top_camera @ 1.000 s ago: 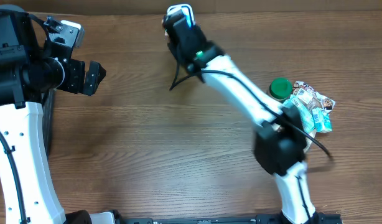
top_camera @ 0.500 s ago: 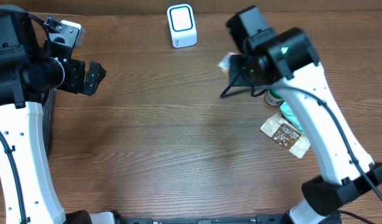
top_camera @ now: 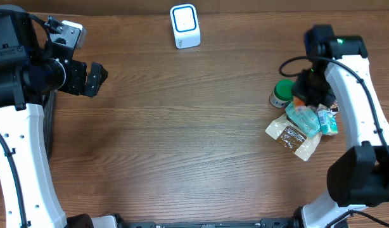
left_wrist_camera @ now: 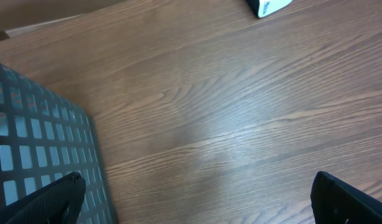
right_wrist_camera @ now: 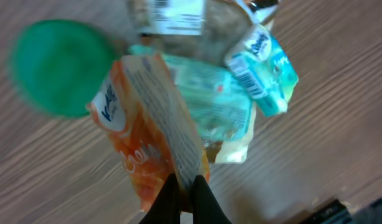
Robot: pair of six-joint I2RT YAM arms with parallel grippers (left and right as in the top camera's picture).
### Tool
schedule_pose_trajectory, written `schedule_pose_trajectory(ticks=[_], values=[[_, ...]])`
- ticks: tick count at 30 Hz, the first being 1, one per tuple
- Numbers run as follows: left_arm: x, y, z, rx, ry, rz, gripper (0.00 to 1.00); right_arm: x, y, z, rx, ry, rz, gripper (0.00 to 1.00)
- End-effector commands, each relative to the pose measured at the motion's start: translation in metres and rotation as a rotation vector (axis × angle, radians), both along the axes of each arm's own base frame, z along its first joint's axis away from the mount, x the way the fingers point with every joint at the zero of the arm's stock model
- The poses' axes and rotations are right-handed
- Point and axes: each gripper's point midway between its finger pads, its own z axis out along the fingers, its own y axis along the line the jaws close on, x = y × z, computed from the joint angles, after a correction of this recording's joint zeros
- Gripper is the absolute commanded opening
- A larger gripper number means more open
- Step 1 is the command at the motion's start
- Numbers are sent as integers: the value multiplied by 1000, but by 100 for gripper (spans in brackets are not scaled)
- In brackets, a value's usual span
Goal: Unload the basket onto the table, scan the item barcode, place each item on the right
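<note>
1. Left hand (top_camera: 98, 77): fingers spread wide, grasping nothing, over the counter (top_camera: 182, 139); a mesh basket (left_wrist_camera: 35, 143) lies just beside it.
2. Scanner (top_camera: 185, 25): white, well apart from both hands.
3. Right hand (right_wrist_camera: 186, 196): clenched on the orange packet (right_wrist_camera: 141, 149), whose edge is pinched between the fingertips; a green cap (right_wrist_camera: 57, 68) and teal packets (right_wrist_camera: 241, 93) lie just beyond.

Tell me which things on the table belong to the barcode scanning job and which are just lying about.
For the job: white scanner; orange packet, held by the right gripper.

Lying about: green-lidded jar; teal packets; brown packet; grey basket; left gripper, open and empty.
</note>
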Motion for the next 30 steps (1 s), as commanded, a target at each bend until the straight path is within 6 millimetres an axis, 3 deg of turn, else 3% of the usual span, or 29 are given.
schedule_pose_trajectory(ticks=[1,2,4,6,10,13,16,21,27,29,30], values=[[2,-3,5,13,-18,-27,100,-9,-16,-19,-5,27,-62,4],[2,-3,5,13,-18,-27,100,-11,-20,-23,-2,30,-74,9],[1,-3,5,13,-17,-27,100,-12,-24,-25,3,31,-88,41],[2,-3,5,13,-17,-27,100,-11,-25,-24,3,25,-91,59],[2,-3,5,13,-17,-27,100,-8,-23,-10,13,13,-88,73],[2,-3,5,13,-18,-27,100,-2,-11,9,85,-14,-34,73],[2,-3,5,13,-18,-27,100,5,13,37,216,-88,59,72],[2,-3,5,13,-18,-27,100,3,58,102,387,-295,261,71],[2,-3,5,13,-17,-27,100,-41,90,174,381,-511,405,76],[1,-3,5,13,-17,-27,100,-62,97,194,373,-576,450,84],[1,-3,5,13,-17,-27,100,-73,101,203,373,-607,472,97]])
